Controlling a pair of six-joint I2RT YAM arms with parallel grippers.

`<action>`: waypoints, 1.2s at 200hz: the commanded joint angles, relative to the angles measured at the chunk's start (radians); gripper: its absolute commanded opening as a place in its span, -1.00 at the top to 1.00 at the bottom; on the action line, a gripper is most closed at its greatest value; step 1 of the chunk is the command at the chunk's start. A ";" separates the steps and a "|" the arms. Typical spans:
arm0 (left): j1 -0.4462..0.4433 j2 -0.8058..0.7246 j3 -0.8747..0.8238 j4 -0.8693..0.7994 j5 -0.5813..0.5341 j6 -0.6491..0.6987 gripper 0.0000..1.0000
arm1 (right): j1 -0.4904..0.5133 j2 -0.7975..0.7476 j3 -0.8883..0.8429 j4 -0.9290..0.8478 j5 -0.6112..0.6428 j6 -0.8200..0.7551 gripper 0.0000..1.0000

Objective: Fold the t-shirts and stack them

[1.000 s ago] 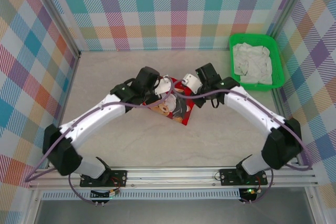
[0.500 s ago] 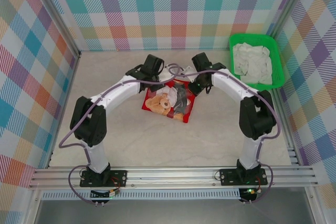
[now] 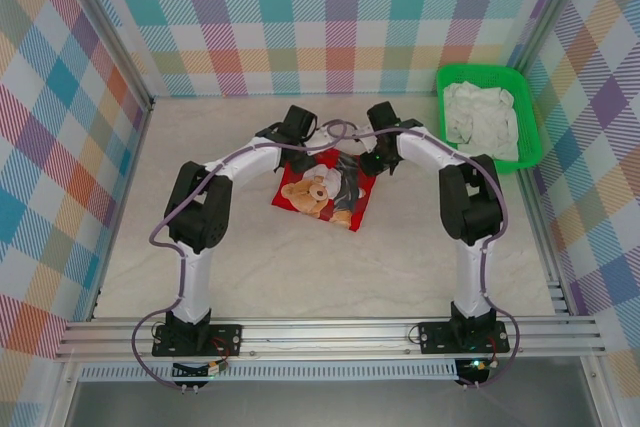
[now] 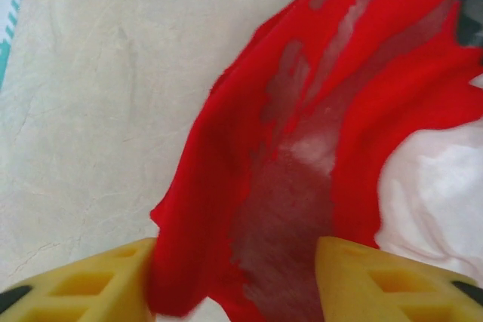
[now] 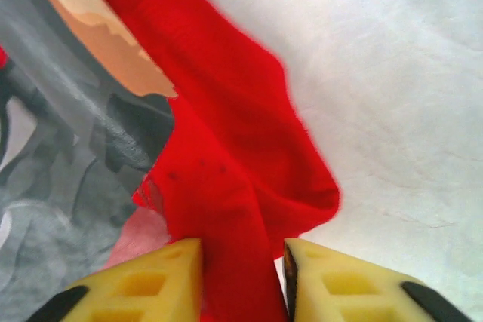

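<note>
Lying part-folded at the middle of the table (image 3: 250, 267), one red tee (image 3: 322, 190) (soft, light, limp) seemed best pinched at its far corners, where left gripper (image 4: 234, 277) and right gripper (image 5: 243, 277) stood parted astride its folds.

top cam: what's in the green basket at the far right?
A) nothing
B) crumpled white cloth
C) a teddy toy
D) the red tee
B: the green basket holds crumpled white cloth, while the red t-shirt lies out on the table, left of the basket.
</note>
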 commanded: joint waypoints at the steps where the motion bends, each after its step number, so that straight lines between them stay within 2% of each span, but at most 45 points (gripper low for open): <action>1: 0.015 0.010 0.030 0.105 -0.041 -0.053 -0.20 | -0.031 -0.038 0.015 0.075 0.013 0.086 0.20; 34: 0.038 0.041 0.031 0.189 -0.171 -0.122 -0.30 | -0.077 -0.080 0.026 0.088 -0.028 0.151 0.13; 60: 0.056 0.034 0.020 0.231 -0.266 -0.192 -0.31 | -0.106 -0.152 -0.002 0.085 -0.075 0.274 0.11; 80: 0.066 -0.030 -0.024 0.245 -0.314 -0.292 -0.35 | -0.127 -0.224 -0.039 0.038 -0.124 0.393 0.02; 97: 0.066 -0.103 -0.046 0.172 -0.339 -0.421 -0.37 | -0.129 -0.284 -0.106 0.018 -0.197 0.459 0.00; 122: 0.066 -0.196 -0.052 -0.080 -0.280 -0.644 -0.34 | -0.120 -0.334 -0.228 0.036 -0.323 0.590 0.00; 135: 0.062 -0.238 -0.090 -0.147 -0.201 -0.742 -0.25 | -0.095 -0.331 -0.278 0.057 -0.371 0.628 -0.01; 150: 0.049 -0.271 -0.156 -0.167 -0.127 -0.821 -0.15 | -0.051 -0.314 -0.314 0.077 -0.372 0.649 -0.01; 175: 0.012 -0.276 -0.224 -0.142 -0.075 -0.873 0.03 | 0.000 -0.259 -0.328 0.099 -0.370 0.679 0.04; 200: -0.021 -0.211 -0.199 -0.159 -0.029 -0.895 0.19 | 0.021 -0.209 -0.327 0.097 -0.329 0.709 0.14; 240: -0.059 -0.090 -0.147 -0.150 -0.013 -0.928 0.21 | 0.020 -0.117 -0.303 0.083 -0.314 0.724 0.26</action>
